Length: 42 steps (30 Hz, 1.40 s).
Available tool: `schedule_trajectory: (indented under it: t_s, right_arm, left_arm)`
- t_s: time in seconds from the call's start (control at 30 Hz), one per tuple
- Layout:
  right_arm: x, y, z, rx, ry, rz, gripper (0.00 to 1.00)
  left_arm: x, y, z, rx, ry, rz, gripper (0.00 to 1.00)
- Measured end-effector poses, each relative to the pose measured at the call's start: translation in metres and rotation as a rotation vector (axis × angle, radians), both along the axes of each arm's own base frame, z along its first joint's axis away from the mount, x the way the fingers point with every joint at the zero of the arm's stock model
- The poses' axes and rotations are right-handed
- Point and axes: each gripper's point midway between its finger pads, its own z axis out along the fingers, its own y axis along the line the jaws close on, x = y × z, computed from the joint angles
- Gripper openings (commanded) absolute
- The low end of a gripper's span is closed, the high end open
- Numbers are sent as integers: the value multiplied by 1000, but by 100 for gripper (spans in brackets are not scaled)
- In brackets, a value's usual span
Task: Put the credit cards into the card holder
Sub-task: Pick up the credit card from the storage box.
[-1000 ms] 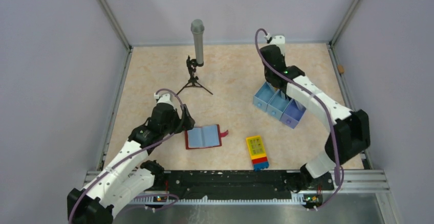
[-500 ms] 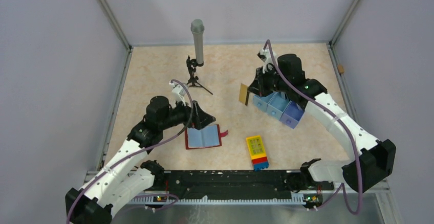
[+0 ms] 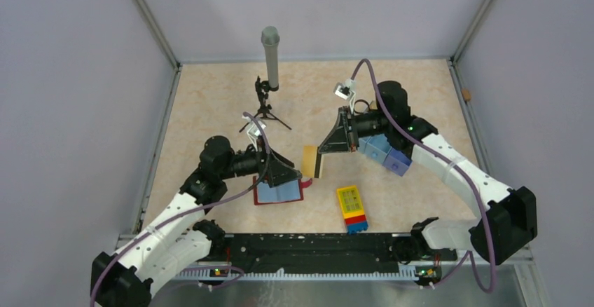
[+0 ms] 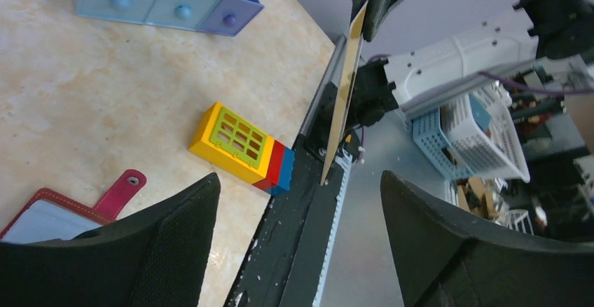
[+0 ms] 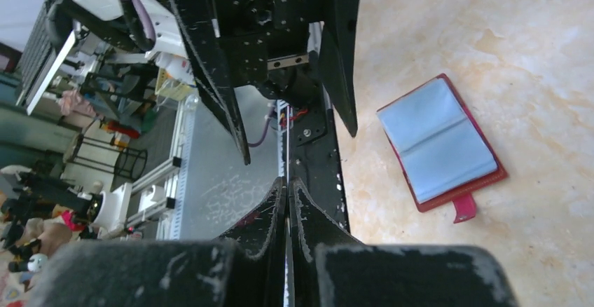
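The card holder (image 3: 279,193) lies open on the table, dark red with blue-grey pockets and a red tab; it also shows in the right wrist view (image 5: 438,142), and its corner shows in the left wrist view (image 4: 42,212). My right gripper (image 3: 322,149) is shut on a yellow-gold credit card (image 3: 308,160), held upright in the air just right of the holder. The card shows edge-on in both wrist views (image 4: 343,97) (image 5: 287,149). My left gripper (image 3: 293,174) is open and empty above the holder's right part, facing the card. No dark or pale card is in view.
A light-blue three-compartment tray (image 3: 387,150) stands behind the right arm. A yellow, red and blue block (image 3: 352,209) lies near the front edge. A grey microphone on a small tripod (image 3: 270,58) stands at the back. Enclosure walls surround the table.
My right gripper has swung from the tray leftward and forward, carrying the yellow-gold card to beside the holder. My left gripper has moved right, over the holder.
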Motion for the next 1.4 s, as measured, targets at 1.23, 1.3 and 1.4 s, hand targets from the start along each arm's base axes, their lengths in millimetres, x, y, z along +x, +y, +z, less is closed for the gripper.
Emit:
schedule_trajectory:
  t_s: [1.23,1.3,1.4]
  right_arm:
    - [3,28,-20,54,139,-15,52]
    - [3,30,-22,63,153,-27,42]
    - [6,33,-22,74,161,-43,22]
  left_arm:
    - [1,-8,1,-255,128,166,0]
    - [2,-7,3,-272,131,176,0]
    - [3,-5,3,-287,131,191,0]
